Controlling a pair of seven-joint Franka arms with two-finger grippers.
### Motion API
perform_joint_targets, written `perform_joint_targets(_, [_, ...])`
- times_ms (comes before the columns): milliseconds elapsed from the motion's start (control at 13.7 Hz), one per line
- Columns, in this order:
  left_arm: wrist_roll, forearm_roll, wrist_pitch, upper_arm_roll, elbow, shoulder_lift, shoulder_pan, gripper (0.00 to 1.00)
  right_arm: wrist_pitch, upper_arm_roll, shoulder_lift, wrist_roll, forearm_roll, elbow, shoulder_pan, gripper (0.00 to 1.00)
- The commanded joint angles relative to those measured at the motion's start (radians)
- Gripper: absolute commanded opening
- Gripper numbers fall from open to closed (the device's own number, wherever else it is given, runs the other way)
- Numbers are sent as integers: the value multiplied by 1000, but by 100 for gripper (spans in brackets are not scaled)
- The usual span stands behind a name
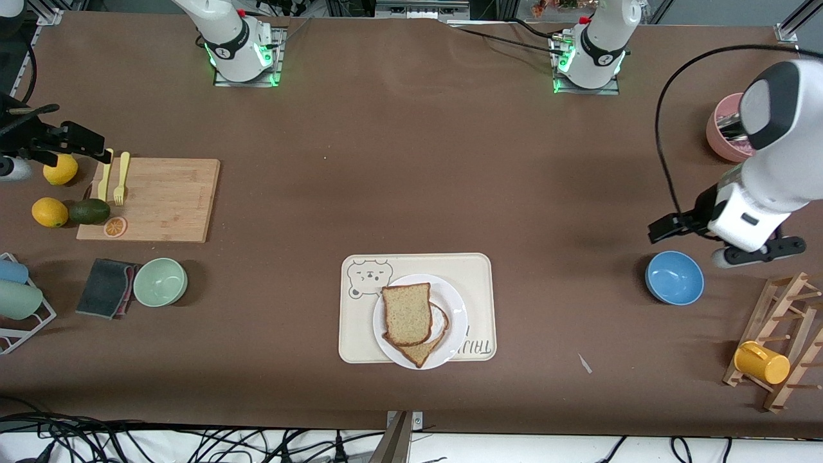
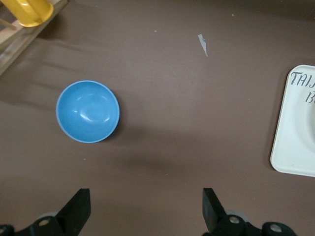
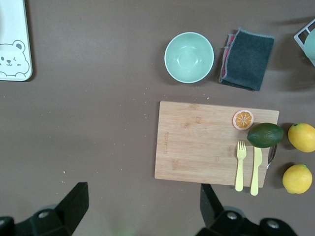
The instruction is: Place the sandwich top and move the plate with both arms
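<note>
Above bare table near the blue bowl (image 2: 87, 111), left gripper (image 2: 146, 209) fingers wide apart, empty; right gripper (image 3: 143, 206) likewise.

A brown table (image 1: 411, 161) carries a cream tray (image 1: 479, 270) at its camera-side middle. Toward the right arm's end from the tray lie a green bowl (image 1: 160, 281), a dark cloth (image 1: 106, 287), a wooden cutting board (image 1: 167, 199), two lemons (image 1: 49, 212) and an avocado (image 1: 89, 211); toward the left arm's end, a blue bowl (image 1: 674, 277), a wooden rack (image 1: 781, 337) and a pink container (image 1: 726, 138)
</note>
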Motion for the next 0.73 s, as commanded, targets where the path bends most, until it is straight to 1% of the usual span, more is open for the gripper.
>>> perform_joint_targets(0, [45, 29, -51, -8, -28, -66, 18, 100, -15, 6, 7, 0, -5, 24, -3, 100])
perform_joint_targets(146, [62, 28, -82, -8, -27, -84, 21, 100, -14, 7, 7, 2, -2, 24, -3, 100])
perform_joint_targets(439, [121, 23, -85, -5, -30, -96, 49, 100, -11, 6, 7, 0, 0, 24, -5, 100])
perform_joint_targets(512, [135, 19, -85, 5, -28, -95, 47, 100, -11, 6, 7, 2, 0, 24, -3, 100])
perform_joint_targets(658, [149, 5, -83, 65, -24, -93, 0, 100, -11, 6, 7, 0, 0, 24, -3, 100])
